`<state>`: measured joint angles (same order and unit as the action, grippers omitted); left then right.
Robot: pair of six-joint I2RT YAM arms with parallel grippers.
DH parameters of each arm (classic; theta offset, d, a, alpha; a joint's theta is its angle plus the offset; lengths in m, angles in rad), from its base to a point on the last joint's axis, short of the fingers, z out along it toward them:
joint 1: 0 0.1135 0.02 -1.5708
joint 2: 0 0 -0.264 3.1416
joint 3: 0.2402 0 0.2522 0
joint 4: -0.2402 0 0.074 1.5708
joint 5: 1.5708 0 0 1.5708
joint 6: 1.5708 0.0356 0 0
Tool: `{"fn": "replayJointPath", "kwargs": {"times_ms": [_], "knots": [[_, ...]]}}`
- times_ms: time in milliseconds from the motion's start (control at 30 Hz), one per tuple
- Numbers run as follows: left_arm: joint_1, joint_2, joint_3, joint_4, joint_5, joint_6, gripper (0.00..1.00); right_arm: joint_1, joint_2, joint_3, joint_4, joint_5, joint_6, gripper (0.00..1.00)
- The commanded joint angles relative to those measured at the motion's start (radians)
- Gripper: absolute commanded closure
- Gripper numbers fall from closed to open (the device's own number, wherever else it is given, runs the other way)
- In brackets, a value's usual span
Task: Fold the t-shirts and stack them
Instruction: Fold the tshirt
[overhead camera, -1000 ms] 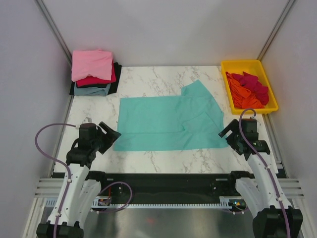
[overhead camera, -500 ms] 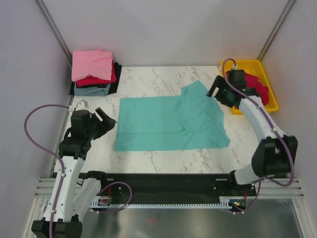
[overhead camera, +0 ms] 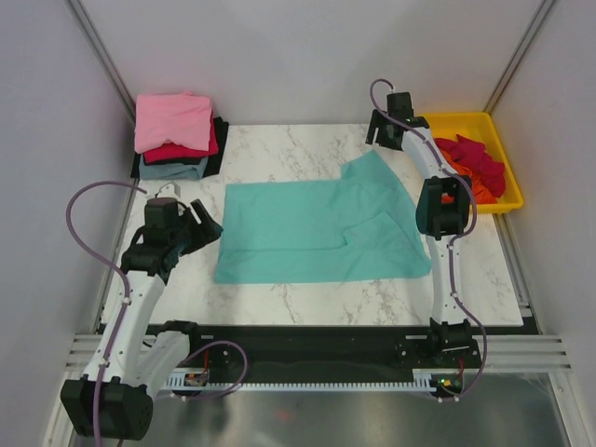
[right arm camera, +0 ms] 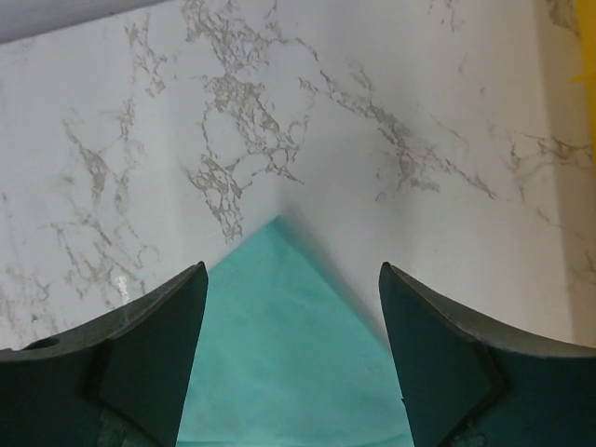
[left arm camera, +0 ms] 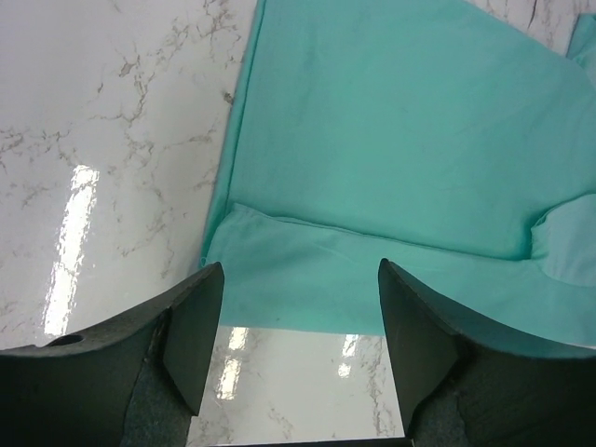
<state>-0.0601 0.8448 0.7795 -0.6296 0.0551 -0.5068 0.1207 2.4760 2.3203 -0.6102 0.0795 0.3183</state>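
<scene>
A teal-green t-shirt (overhead camera: 317,228) lies spread flat on the marble table, its lower part folded up. My left gripper (overhead camera: 207,226) stands open just left of the shirt's left edge. In the left wrist view the gripper (left arm camera: 300,279) hangs over that near-left hem of the shirt (left arm camera: 391,140), with nothing between its fingers. My right gripper (overhead camera: 380,132) is stretched to the back and stands open above the shirt's far pointed corner. In the right wrist view that corner (right arm camera: 289,354) lies between the open fingers of the gripper (right arm camera: 292,279), untouched.
Folded t-shirts are stacked at the back left, a pink one (overhead camera: 172,121) on top of crimson, grey-blue and black ones. A yellow tray (overhead camera: 475,118) at the back right holds crumpled red and orange shirts (overhead camera: 477,168). Grey walls close in both sides.
My right arm has swung from the shirt's near right corner to its far corner at the back. My left gripper has shifted slightly up along the shirt's left edge.
</scene>
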Motion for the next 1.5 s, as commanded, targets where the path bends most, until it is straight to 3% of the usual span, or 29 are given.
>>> {"fn": "replayJointPath", "kwargs": {"times_ms": [0, 200, 467, 567, 600, 667, 700, 800, 967, 1100, 1233, 1467], "knots": [[0.005, 0.023, 0.0, 0.045, 0.034, 0.053, 0.26, 0.02, 0.063, 0.102, -0.031, 0.037, -0.042, 0.18], [0.005, 0.025, -0.003, 0.048, 0.046, 0.053, 0.27, 0.033, 0.123, 0.088, 0.004, 0.022, -0.038, 0.32], [0.003, 0.023, -0.008, 0.053, 0.051, 0.048, 0.27, 0.04, 0.17, 0.093, 0.029, 0.054, -0.053, 0.39], [0.003, 0.026, -0.009, 0.051, 0.051, 0.05, 0.27, 0.04, 0.172, 0.088, 0.032, 0.055, -0.051, 0.52], [0.005, 0.03, -0.008, 0.054, 0.049, 0.05, 0.27, 0.04, 0.169, 0.076, 0.032, 0.052, -0.051, 0.64], [0.006, 0.043, -0.008, 0.074, 0.049, 0.054, 0.27, 0.04, 0.162, 0.053, 0.039, 0.042, -0.048, 0.73], [0.008, 0.075, 0.0, 0.08, 0.045, 0.056, 0.27, 0.04, 0.159, 0.045, 0.046, 0.037, -0.047, 0.84], [0.009, 0.184, 0.047, 0.122, 0.038, 0.059, 0.27, 0.039, 0.144, 0.022, 0.056, 0.025, -0.044, 0.99], [0.009, 0.452, 0.235, 0.231, 0.01, 0.044, 0.31, 0.04, 0.089, -0.01, 0.073, -0.017, -0.038, 1.0], [0.014, 0.758, 0.453, 0.286, -0.079, 0.053, 0.33, 0.039, 0.015, -0.077, 0.096, -0.069, -0.013, 1.0], [0.023, 1.079, 0.664, 0.289, -0.061, 0.074, 0.41, 0.04, -0.057, -0.165, 0.115, -0.111, 0.01, 1.0], [0.028, 1.284, 0.856, 0.28, -0.069, 0.097, 0.48, 0.036, -0.154, -0.292, 0.145, -0.113, 0.005, 1.0]]}}
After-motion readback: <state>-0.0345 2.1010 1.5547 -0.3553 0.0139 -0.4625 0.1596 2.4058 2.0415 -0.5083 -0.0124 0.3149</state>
